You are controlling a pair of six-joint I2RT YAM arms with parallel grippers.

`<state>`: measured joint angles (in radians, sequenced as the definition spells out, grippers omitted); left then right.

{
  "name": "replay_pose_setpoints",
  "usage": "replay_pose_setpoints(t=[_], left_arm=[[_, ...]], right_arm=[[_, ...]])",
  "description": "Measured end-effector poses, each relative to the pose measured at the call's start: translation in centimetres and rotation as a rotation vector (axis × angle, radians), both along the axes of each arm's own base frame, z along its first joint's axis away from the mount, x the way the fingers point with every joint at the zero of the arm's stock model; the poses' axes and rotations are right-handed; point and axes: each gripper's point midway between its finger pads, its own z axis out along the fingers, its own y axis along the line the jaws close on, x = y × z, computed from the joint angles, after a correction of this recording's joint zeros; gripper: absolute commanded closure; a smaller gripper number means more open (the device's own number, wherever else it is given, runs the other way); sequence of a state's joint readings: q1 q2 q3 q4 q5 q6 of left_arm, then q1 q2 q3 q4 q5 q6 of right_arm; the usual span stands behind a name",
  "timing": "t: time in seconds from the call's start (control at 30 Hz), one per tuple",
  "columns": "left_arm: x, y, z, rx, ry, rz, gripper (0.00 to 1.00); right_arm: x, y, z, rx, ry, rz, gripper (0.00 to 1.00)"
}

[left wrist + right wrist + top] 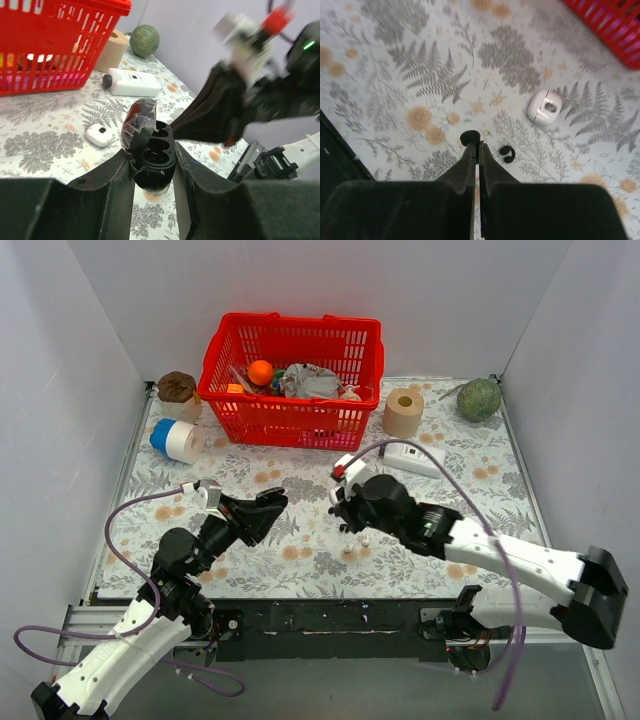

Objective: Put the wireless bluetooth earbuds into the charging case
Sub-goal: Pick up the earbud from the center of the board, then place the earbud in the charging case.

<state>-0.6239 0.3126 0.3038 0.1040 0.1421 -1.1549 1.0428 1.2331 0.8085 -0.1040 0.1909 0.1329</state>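
My left gripper (152,167) is shut on an open black charging case (156,150), held above the table with its lid (137,120) tipped back and both sockets showing dark. In the top view the left gripper (268,508) points right. My right gripper (476,146) is shut on a small black earbud (469,137) at its fingertips, above the table. In the top view the right gripper (340,512) faces the left one across a small gap. A second black earbud (507,154) lies on the cloth just right of the right fingertips. A white case (544,106) lies beyond it and also shows in the left wrist view (99,135).
A red basket (290,365) full of items stands at the back. A white bottle (415,457), a cardboard roll (403,412) and a green ball (479,398) are at the back right. A blue and white roll (177,440) and a brown object (177,387) are at the back left.
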Motion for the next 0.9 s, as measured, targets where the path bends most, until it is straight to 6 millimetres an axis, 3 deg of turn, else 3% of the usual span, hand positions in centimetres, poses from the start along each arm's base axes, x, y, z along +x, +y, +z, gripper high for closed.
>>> replay_pose_setpoints(t=[0.1,0.2,0.33,0.53,0.9], left_arm=[[-0.5,-1.0,0.8,-0.003,-0.039,-0.064,1.0],[-1.5,-2.7,1.6,0.0,-0.091,-0.183,1.0],[-3.1,-5.1,2.3,-0.006,-0.159,-0.364,1.0],[-4.0,-7.9,2.5,0.003,-0.191,-0.577,1.0],[-4.6,-9.3,4.7,0.003,-0.255,-0.707,1.0]], right_arm=[[-0.4,-1.0,7.3,0.123,-0.102,0.008,0.99],[-1.6,-2.3,13.2,0.214,-0.179,0.051,0.99],[-4.8,-4.2,17.9,0.292,-0.239,0.163,0.99],[-8.6,-5.5,19.4,0.337,-0.228,0.309,0.99],[-10.2,-3.4,17.6,0.3,-0.142,0.431,0.99]])
